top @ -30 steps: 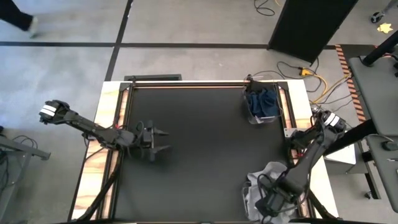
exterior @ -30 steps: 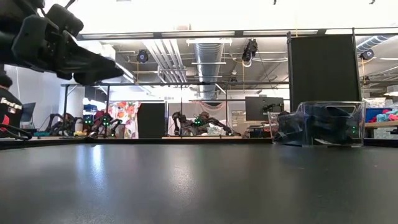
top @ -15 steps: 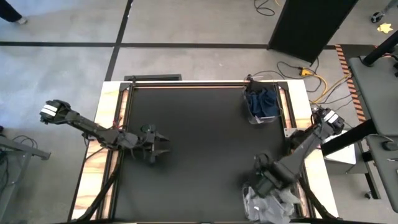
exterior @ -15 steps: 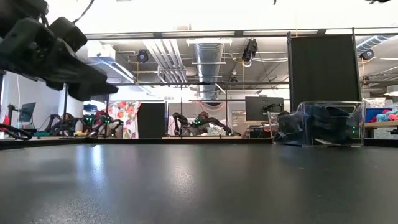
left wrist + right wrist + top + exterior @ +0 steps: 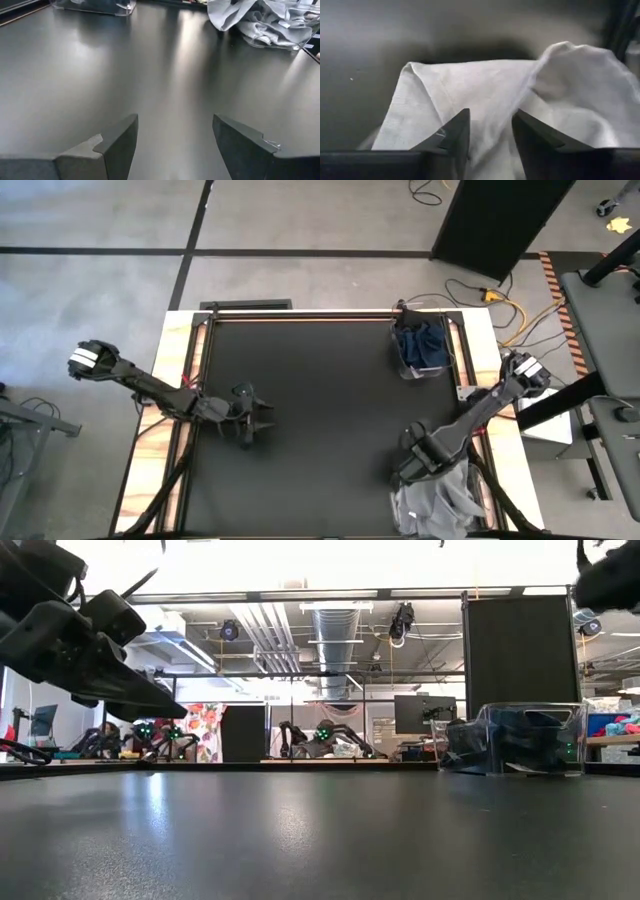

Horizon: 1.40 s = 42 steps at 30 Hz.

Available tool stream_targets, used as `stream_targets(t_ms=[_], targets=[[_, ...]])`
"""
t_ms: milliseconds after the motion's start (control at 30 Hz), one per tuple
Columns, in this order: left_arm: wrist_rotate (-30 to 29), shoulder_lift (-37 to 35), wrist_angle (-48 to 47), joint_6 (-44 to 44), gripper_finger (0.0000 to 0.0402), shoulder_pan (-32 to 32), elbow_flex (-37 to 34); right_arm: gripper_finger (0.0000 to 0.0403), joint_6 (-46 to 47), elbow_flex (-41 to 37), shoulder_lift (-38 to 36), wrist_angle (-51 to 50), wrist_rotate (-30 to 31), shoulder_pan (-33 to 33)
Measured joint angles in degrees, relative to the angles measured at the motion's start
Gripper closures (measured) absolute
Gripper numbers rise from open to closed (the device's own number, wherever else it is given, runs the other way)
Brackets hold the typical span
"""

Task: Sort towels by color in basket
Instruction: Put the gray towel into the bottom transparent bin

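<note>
- High view: I have the right gripper (image 5: 412,465) over the near right corner of the black table (image 5: 320,390), at the far edge of the light grey towels (image 5: 435,498) heaped in a container there. The dark navy towels (image 5: 423,346) already sit in a clear bin (image 5: 404,368) at the far right edge. My left gripper (image 5: 257,418) waits over the table's left side, well apart from both piles.
- Low view: I see the clear bin (image 5: 520,740) of dark cloths standing on the far right of the table, and the left arm (image 5: 75,635) hanging at upper left. Nothing lies loose on the bare tabletop (image 5: 320,835).
- Left wrist view: my left fingers (image 5: 117,145) are spread wide over bare table, holding nothing. Across the table I see the grey towels (image 5: 265,20) spilling over their container's rim.
- Right wrist view: my right fingers (image 5: 455,135) stand a little apart just above a fold of white cloth (image 5: 485,95); I cannot tell whether any fabric is pinched between them.
- Progress, as I judge it: the sort looks nearly finished, dark towels in one bin and light ones in the other. What seems left is tucking in the grey cloth that hangs over the rim.
</note>
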Motion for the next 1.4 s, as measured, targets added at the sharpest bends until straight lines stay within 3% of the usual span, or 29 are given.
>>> stream_targets(t_ms=[333,467,633,833,1000,1200,1400], targets=[[-2.6,-0.07,-0.04,2.47,0.0159,0.02,0.0,0.0385,-1.67,-2.11,-0.46,1.39,-0.03,0.33],[-2.68,-0.09,0.16,3.87,0.0159,0.04,0.0,0.0393,-3.74,2.45,-2.96,-4.18,1.05,0.35],[-3.1,-0.09,0.19,3.96,0.0159,0.09,0.0,0.0394,-4.98,10.74,-9.52,-10.21,8.36,3.06],[-3.12,-0.11,0.2,4.63,0.0159,0.09,0.0,0.0394,-6.7,14.57,-12.43,3.46,9.81,13.17],[-3.1,-0.11,0.2,3.2,0.0159,0.09,0.0,0.0394,-6.21,13.02,-6.39,16.27,2.64,20.38],[-3.06,-0.13,0.4,2.48,0.0159,0.09,0.0,0.0394,-5.75,9.94,2.26,7.56,-0.36,21.87],[-3.08,-0.13,1.55,5.5,0.0159,0.09,0.0,0.0394,-16.81,3.65,6.17,7.8,-1.87,18.56]])
